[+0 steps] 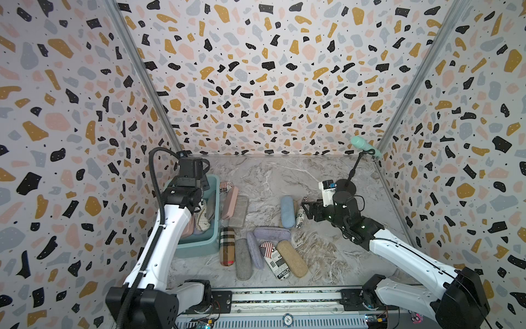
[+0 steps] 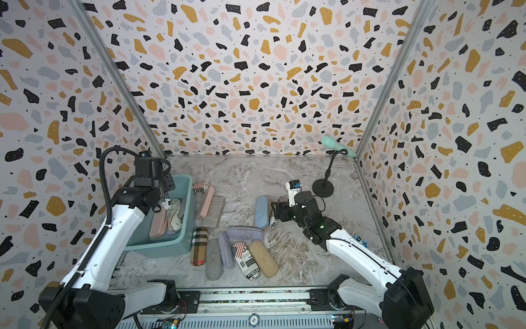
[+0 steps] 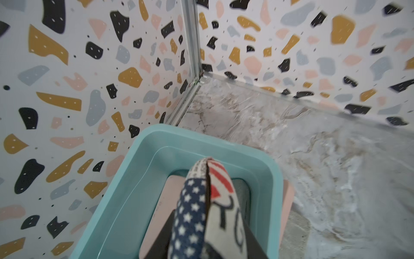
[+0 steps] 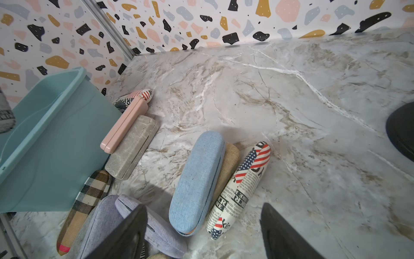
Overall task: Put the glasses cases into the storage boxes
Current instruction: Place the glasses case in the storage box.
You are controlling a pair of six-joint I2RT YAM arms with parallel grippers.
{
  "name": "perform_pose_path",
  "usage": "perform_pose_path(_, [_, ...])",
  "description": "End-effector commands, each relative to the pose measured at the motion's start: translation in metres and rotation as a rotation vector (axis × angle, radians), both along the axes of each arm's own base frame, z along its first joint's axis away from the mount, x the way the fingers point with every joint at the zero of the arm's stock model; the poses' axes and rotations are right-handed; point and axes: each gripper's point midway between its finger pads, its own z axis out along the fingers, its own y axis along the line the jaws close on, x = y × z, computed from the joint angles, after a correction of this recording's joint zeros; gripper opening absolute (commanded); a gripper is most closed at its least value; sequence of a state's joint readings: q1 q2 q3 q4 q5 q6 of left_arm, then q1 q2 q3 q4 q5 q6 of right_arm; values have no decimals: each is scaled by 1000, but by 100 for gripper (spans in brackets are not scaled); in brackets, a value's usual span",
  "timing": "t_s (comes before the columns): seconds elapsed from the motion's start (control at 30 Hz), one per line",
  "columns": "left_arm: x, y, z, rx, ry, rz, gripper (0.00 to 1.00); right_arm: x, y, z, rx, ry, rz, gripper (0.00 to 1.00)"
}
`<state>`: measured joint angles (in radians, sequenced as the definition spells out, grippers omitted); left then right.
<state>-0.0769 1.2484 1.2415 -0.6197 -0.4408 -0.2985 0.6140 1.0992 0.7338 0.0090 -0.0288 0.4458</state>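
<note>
**Flag-print glasses case (image 3: 201, 201) held over teal tub (image 3: 201, 136)**
The case is clamped in the left gripper (image 3: 207, 240) above the tub; the right gripper (image 1: 306, 210) is seen open near a light blue case (image 4: 197, 179) on the table (image 4: 268, 89).

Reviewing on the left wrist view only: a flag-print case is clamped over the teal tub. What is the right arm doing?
Observer: The right gripper is open and empty, pointed at a light blue case on the table.
Operator: Anything beside that case?
Observer: A newsprint flag case lies alongside, a tan case showing between them.
Operator: Once this flag-print case drops, is much left outside the tub?
Observer: Yes, roughly a dozen cases lie on the table.
</note>
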Motion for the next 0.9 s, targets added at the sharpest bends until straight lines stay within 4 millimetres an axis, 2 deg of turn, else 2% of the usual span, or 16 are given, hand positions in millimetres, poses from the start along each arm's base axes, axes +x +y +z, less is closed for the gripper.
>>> perform_pose_path(0.0, [3, 8, -37, 78, 136, 18, 35, 0, 2, 9, 47, -21, 18, 81])
perform_pose_path(0.1, [13, 3, -61, 59, 201, -1, 37, -3, -2, 5, 43, -13, 12, 81])
perform_pose_path(0.27, [24, -1, -88, 46, 251, -13, 40, -10, -10, 1, 57, 0, 9, 81])
perform_pose_path(0.4, [25, -3, -105, 48, 290, -22, 45, -14, -17, -2, 62, 4, -7, 82])
perform_pose_path(0.53, [26, -4, -107, 56, 303, -29, 54, -17, -23, -9, 59, 15, -21, 83])
perform_pose_path(0.67, [29, -9, -100, 34, 284, -45, 58, -18, -28, -7, 51, 21, -34, 84])
perform_pose_path(0.77, [31, -16, -84, -4, 235, -70, 59, -19, -29, -5, 54, 16, -36, 84])
perform_pose_path(0.87, [34, -26, -60, -56, 162, -108, 60, -19, -30, -6, 54, 20, -40, 84])
